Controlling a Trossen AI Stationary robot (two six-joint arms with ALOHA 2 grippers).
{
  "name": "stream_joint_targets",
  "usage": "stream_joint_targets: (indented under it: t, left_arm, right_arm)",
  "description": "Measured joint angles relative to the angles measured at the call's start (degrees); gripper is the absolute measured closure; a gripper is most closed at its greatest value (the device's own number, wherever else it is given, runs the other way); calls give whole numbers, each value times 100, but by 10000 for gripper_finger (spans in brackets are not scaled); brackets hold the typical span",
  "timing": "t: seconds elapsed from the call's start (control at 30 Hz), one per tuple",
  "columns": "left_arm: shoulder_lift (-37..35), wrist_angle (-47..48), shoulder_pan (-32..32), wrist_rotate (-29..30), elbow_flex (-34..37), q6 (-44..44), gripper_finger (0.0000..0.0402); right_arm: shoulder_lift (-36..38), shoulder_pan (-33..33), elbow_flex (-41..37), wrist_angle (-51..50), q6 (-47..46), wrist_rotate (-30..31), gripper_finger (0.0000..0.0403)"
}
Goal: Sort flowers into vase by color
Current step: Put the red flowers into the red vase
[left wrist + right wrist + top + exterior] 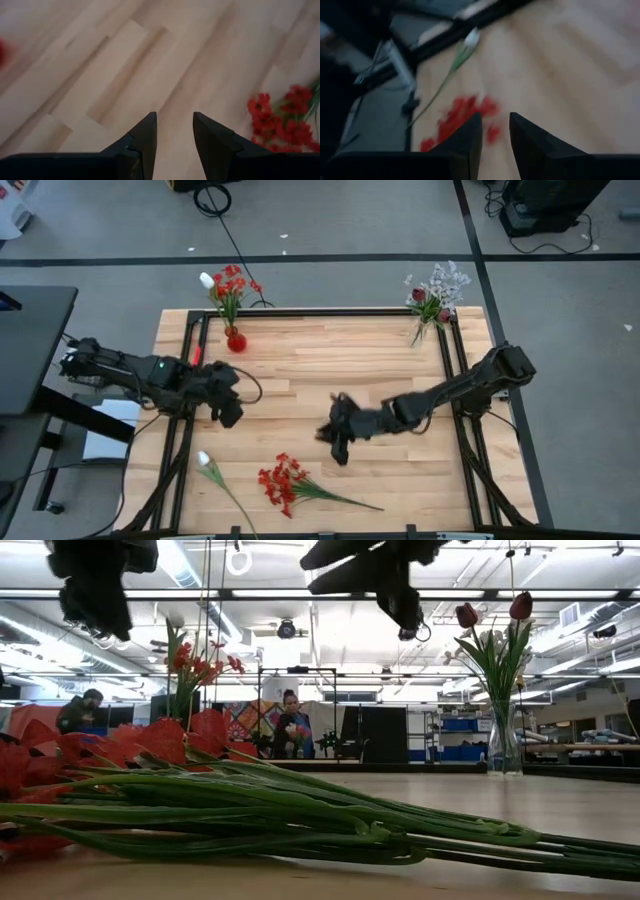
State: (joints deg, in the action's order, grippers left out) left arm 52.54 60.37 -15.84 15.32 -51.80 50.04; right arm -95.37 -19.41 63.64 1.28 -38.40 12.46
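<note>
A bunch of red flowers [285, 483] on long green stems lies flat on the table near its near edge; it fills the low view [160, 750]. A single white tulip [205, 461] lies left of it. A small red vase [236, 340] at the far left holds red flowers and one white bud. A clear vase [420, 330] at the far right holds maroon tulips and pale sprigs. My right gripper [338, 445] hangs mostly closed above the table's middle, just beyond the red bunch [462, 117]. My left gripper [232, 412] is mostly closed above the left side.
Black rails [190, 350] run along the table's left, right and far edges. Bare wood [330, 370] lies between the two vases. People stand in the room beyond the table in the low view.
</note>
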Motion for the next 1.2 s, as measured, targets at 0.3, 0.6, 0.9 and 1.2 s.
stream_joint_targets:
  t: [0.3,0.6,0.9,1.2]
  left_arm:
    - [2,-997,-971,-23,585,516,272]
    - [3,-1360,-1536,33,736,1092,272]
    - [2,-1354,-1593,265,736,1240,272]
    - [3,-1301,-1585,273,736,1241,272]
  right_arm:
    - [-1169,-1035,108,-3,-776,-522,296]
    - [-2313,-1553,1438,-1013,226,-552,277]
    - [-2916,-1471,2356,-1978,285,153,202]
    - [-2923,-1042,2165,-2133,90,-877,241]
